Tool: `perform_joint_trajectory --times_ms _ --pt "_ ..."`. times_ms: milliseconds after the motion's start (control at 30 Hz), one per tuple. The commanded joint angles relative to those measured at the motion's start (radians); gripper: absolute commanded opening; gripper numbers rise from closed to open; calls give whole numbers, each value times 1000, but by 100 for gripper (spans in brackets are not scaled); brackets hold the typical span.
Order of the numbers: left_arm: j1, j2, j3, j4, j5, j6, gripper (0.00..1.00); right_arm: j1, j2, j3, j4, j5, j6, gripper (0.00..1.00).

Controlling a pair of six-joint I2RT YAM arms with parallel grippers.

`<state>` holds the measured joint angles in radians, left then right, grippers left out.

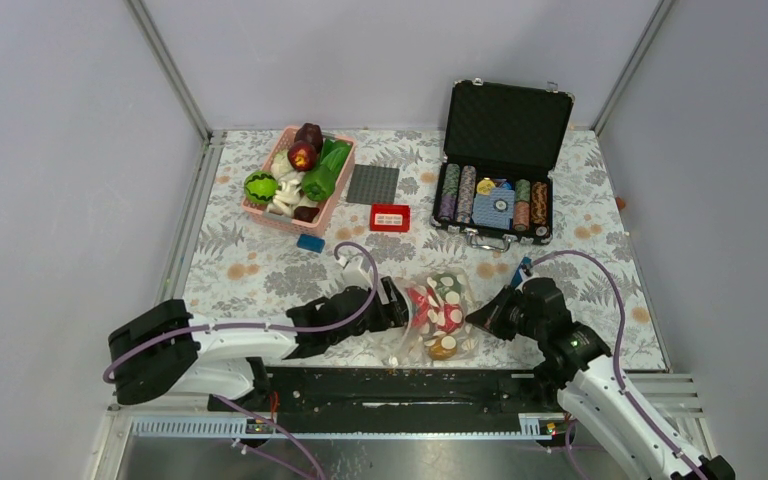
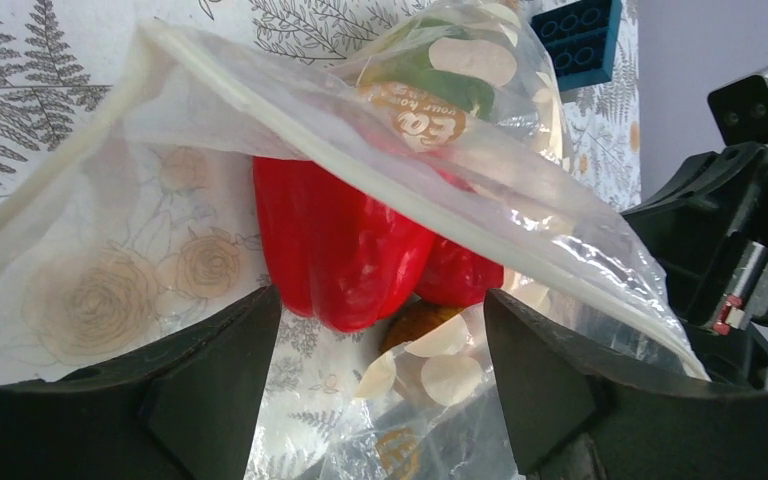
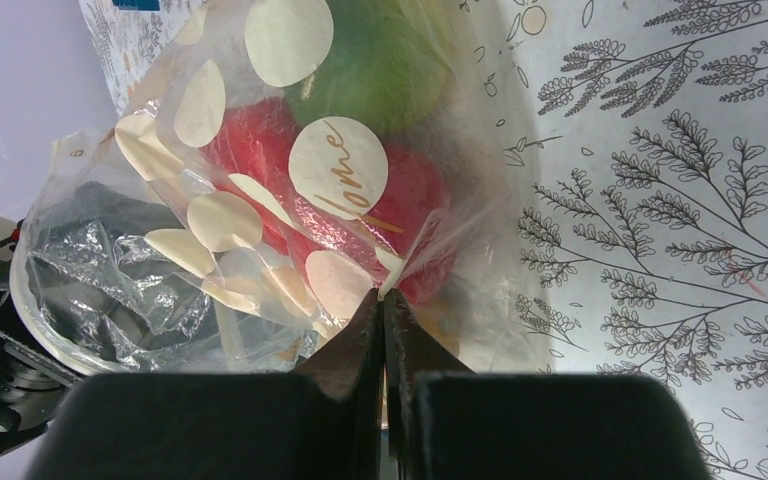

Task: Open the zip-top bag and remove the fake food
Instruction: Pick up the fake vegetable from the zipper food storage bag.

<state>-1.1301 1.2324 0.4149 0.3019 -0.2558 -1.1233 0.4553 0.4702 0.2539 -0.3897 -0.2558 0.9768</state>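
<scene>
Zip-top bag (image 1: pixel 438 315): lower centre of overhead view, lying on patterned table (image 1: pixel 250 270) between both grippers. Left gripper (image 1: pixel 398 305): jaws wide apart at bag's open mouth, zip strip raised ahead of fingers (image 2: pixel 210 390). Right gripper (image 1: pixel 478 318): jaws together, pinching film at bag's picture-right edge. Fake food (image 1: pixel 430 305) inside bag: red pepper (image 2: pixel 345 250) nearest mouth, green piece (image 3: pixel 390 70) beyond. Pink basket (image 1: pixel 285 222) upper left; chip case (image 1: pixel 505 125) upper right.
</scene>
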Motion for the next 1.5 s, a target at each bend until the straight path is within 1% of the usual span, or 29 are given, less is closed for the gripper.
perform_joint_trajectory --times_ms 0,133,233,333,433,500,700,1000,1067,1200,1267,1367,1467 --pt "-5 44 71 13 -48 57 76 -1 15 -6 51 -37 3 0" --pt "-5 87 72 63 -46 68 77 -1 20 -5 53 -39 0 0" --pt "-5 121 67 120 -36 73 79 -1 31 -9 59 -49 -3 0" --pt "-5 154 66 150 -31 77 80 -1 42 -13 74 -55 -4 0" --pt "-5 176 62 187 -28 83 84 -1 49 -18 84 -57 -6 0" --pt "-5 187 67 202 -28 91 85 -1 63 -21 91 -60 -8 0" --pt "-5 219 93 203 -34 123 87 -1 94 -25 119 -76 -11 0" --pt "-5 299 127 201 -36 143 86 -1 96 -28 120 -80 -15 0" --pt "-5 316 135 202 -35 143 83 -1 93 -30 122 -79 -14 0" --pt "-5 327 140 190 -39 139 63 -1 88 -35 122 -77 -11 0" --pt "-5 310 139 165 -52 137 57 -1 84 -35 123 -72 -11 0" --pt "-5 257 137 97 -76 145 54 -1 74 -34 116 -55 -6 0" --pt "-5 187 135 30 -79 172 54 -1 60 -29 108 -36 11 0"
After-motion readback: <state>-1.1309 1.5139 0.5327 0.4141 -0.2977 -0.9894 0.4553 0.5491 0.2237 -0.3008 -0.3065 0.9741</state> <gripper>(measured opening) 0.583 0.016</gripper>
